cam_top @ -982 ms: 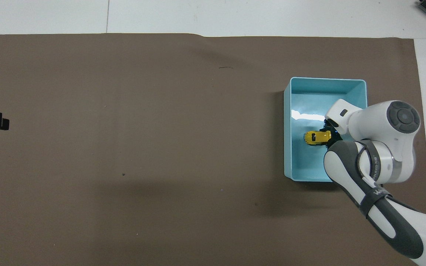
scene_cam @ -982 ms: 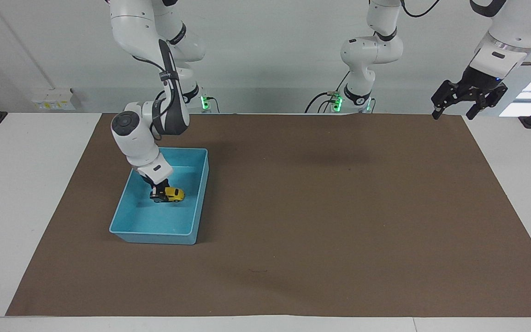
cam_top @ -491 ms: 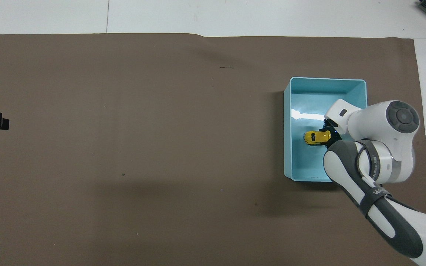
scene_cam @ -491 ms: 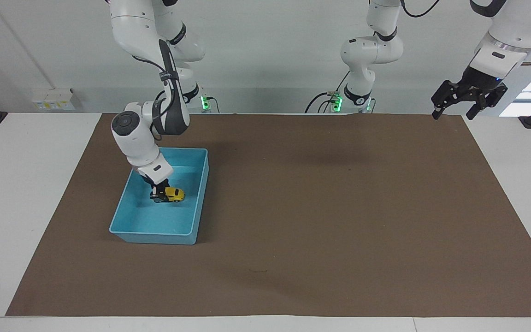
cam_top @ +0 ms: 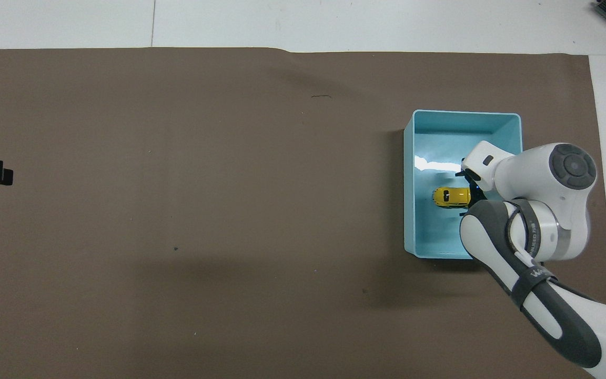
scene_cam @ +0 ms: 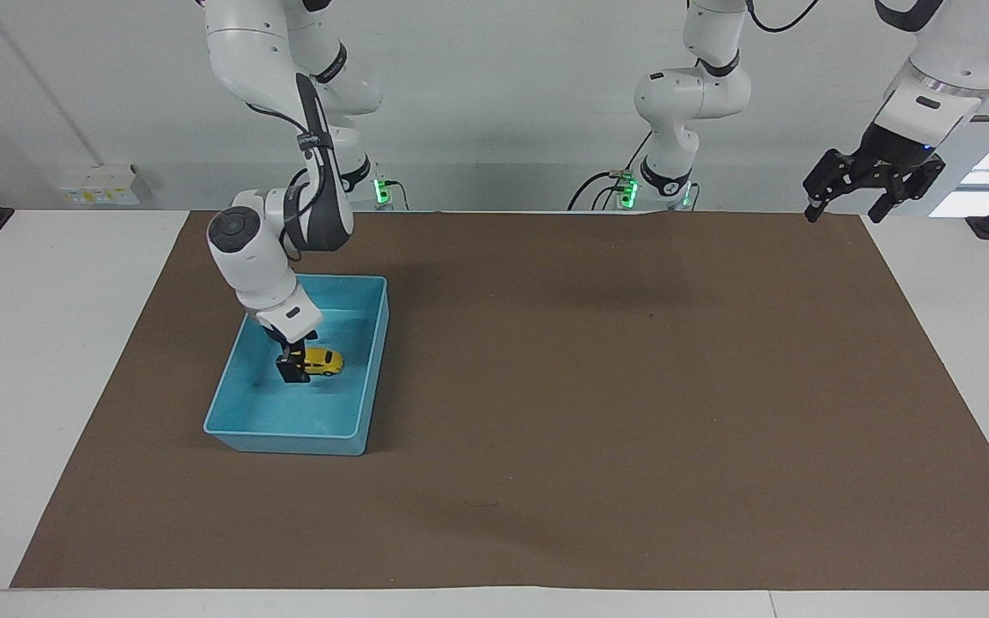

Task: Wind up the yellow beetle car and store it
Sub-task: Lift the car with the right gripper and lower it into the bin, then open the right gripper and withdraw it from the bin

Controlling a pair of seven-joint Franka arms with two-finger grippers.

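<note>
Right end effector (scene_cam: 293, 367) apparently parted beside yellow beetle car (scene_cam: 323, 361) in blue tray (scene_cam: 288, 433)

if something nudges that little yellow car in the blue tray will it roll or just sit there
The yellow beetle car stands on its wheels on the blue tray's floor, so it would probably roll lengthwise. The tray's raised walls should stop it. It looks small and rigid, so likely light.

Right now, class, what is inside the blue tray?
The yellow beetle car lies in the blue tray, with the right tool beside it. The arm covers part of the tray floor.
</note>
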